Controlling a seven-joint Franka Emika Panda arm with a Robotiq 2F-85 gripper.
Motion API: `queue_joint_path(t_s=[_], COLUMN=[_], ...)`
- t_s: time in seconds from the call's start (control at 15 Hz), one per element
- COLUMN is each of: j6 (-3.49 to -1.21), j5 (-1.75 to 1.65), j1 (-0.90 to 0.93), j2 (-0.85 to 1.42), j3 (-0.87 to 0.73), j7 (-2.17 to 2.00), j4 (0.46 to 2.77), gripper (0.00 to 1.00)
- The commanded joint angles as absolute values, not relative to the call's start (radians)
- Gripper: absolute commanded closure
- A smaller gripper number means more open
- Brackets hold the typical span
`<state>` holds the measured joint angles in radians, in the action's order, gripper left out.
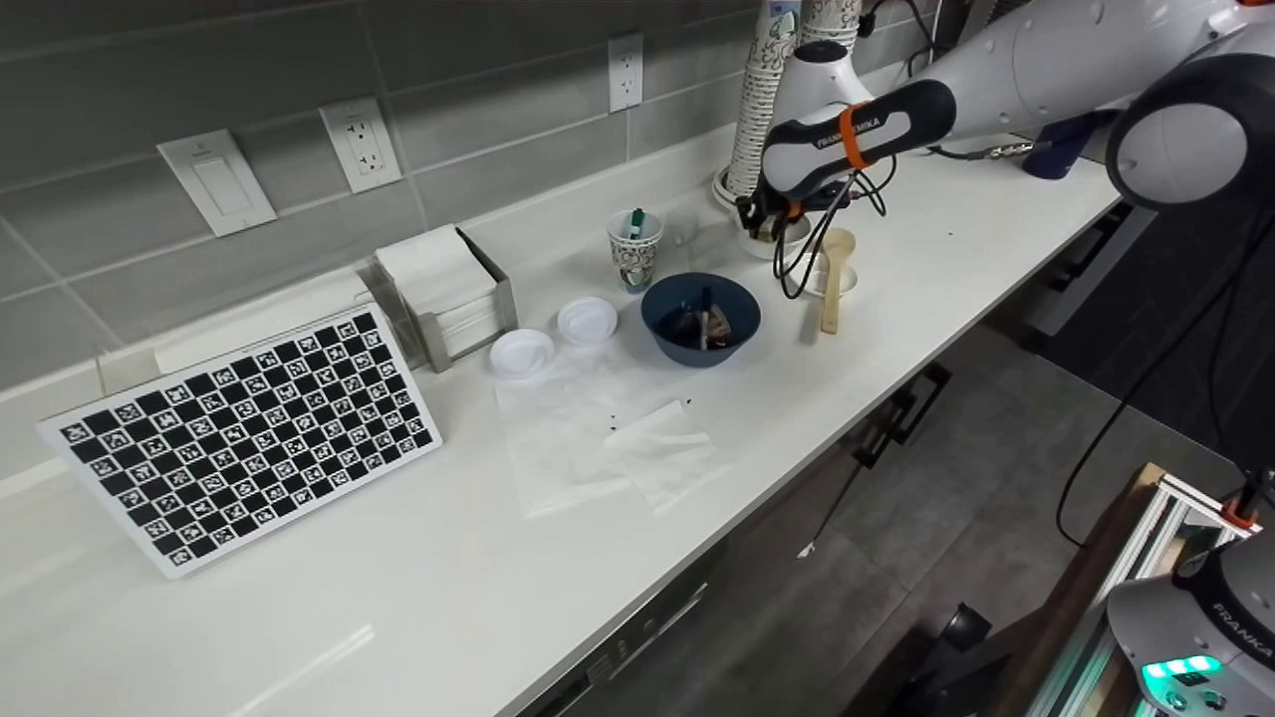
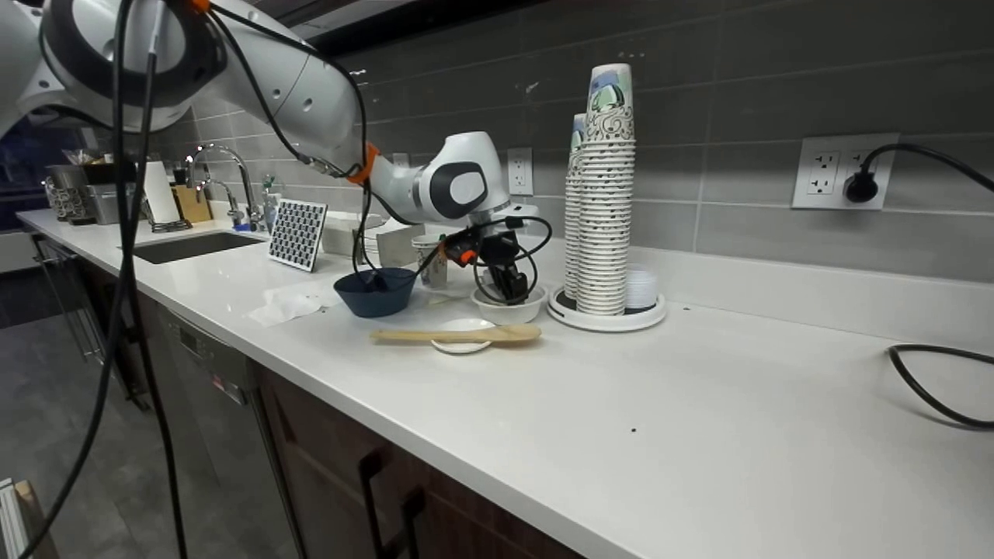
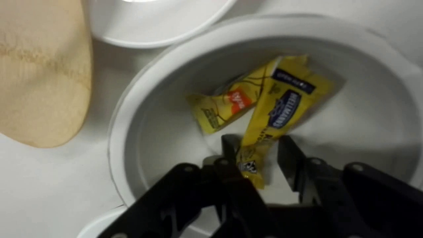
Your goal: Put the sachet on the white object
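Note:
A yellow Hellmann's sachet lies in the white bowl, overlapping a second yellow sachet with a red label. The bowl also shows in both exterior views. My gripper reaches down into the bowl with its fingers open. It also shows in both exterior views. The fingers stand on both sides of the Hellmann's sachet's lower end. The left finger is close beside it, with a gap to the right finger. A small white dish stands beside the bowl, also in both exterior views.
A wooden spoon lies across the white dish. A tall cup stack stands close to the bowl. A blue bowl, a paper cup, two white lids and a napkin holder stand farther along the counter.

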<state>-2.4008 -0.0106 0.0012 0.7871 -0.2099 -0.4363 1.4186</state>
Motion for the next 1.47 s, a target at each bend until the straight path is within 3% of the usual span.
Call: queue_joint_path(t_s=[0.0,0.13,0.6,1.0,1.27,1.4], j6=[-2.331,-2.311,-2.271,-2.03,-2.072,-2.208], j5=[0.0,0.008,0.052,0.093,0.12,0.185], j1=[-0.001,-0.007,-0.075,-0.162,-0.146,-0.134], j2=[0.773,0.755,0.564,0.354,0.284,0.265], j3=[-0.191,-0.178,-0.142,-0.168,-0.169,-0.154], j7=[-0.44,-0.428,-0.33,-0.253,-0.377,-0.432], j4=[1.389,1.391,1.495,1.651,1.828,1.922], gripper=[0.9,1.0,1.0,1.0,1.0,1.0])
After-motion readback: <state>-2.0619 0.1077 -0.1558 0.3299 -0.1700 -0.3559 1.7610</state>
